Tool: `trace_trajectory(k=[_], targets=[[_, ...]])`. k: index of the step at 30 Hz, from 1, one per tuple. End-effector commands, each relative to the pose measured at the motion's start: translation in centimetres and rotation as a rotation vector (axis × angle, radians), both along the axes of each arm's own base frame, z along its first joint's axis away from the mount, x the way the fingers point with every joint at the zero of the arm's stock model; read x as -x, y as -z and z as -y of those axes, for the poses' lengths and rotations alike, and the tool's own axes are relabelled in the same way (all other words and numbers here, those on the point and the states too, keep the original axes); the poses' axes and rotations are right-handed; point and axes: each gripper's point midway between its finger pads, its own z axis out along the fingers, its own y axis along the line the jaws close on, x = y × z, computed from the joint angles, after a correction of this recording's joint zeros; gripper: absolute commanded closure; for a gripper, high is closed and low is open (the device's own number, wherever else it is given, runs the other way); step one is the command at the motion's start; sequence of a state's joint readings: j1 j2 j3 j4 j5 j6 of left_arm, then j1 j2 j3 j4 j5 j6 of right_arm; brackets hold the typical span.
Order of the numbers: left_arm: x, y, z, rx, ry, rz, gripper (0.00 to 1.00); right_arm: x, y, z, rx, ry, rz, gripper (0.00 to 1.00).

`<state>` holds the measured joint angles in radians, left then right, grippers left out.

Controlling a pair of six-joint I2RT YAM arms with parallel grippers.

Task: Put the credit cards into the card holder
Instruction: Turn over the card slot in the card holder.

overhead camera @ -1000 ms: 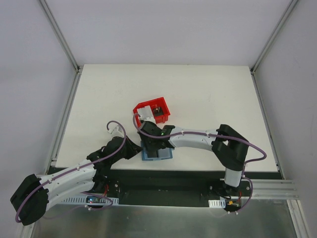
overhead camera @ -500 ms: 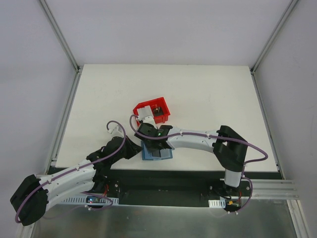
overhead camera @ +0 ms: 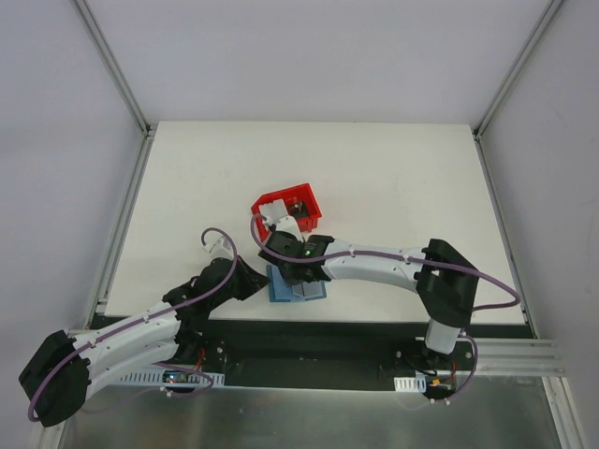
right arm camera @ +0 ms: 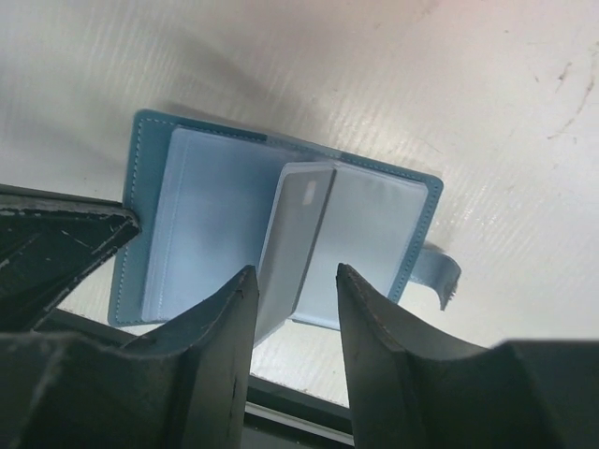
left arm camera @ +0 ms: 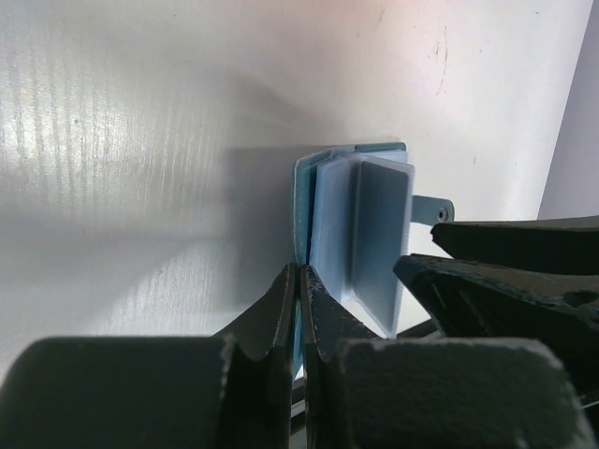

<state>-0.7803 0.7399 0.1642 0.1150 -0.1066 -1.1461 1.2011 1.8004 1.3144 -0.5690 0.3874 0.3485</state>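
Clamped fully closed, jaws of the left gripper (left arm camera: 298,271), on the near cover edge of the small teal-blue stitched folding card holder (right arm camera: 201,215). Set partway apart, jaws of the right gripper (right arm camera: 294,281), one on each side of a pale thin rectangular inner page of the holder; cannot tell whether pressing on it or merely flanking it.

Underneath everything, broad white tabletop (overhead camera: 393,178). Further back, near the holder but apart from it, small red plastic bin (overhead camera: 274,200). Close to the table's front edge, lying spread open with pale blue inner pockets facing up: the holder. Standing up from its middle, hinged at the fold: the inner page. Sticking out from the holder's far side, small blue snap tab (right arm camera: 438,271).
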Motion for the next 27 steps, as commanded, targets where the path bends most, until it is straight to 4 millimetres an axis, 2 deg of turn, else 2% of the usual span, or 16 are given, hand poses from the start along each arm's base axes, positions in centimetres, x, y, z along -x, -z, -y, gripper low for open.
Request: trace_trajectory(k=[1,12,22,27], targets=[[0.2,0.1,0.1,0.011,-0.001,-0.002,1.00,-0.1,-1.8,1.9,0.005,0.026,0.035,0.59],[0.2,0.3,0.0,0.013,-0.017,-0.016,1.00,0.0,-1.3,3.8,-0.038,0.072,0.027,0.60],[0.4,0.7,-0.1,0.010,-0.018,-0.033,1.00,-0.1,0.4,5.2,-0.076,0.112,-0.036,0.61],[0.5,0.7,-0.1,0.012,-0.019,-0.035,1.00,-0.5,-1.0,4.8,-0.126,0.103,-0.020,0.60]])
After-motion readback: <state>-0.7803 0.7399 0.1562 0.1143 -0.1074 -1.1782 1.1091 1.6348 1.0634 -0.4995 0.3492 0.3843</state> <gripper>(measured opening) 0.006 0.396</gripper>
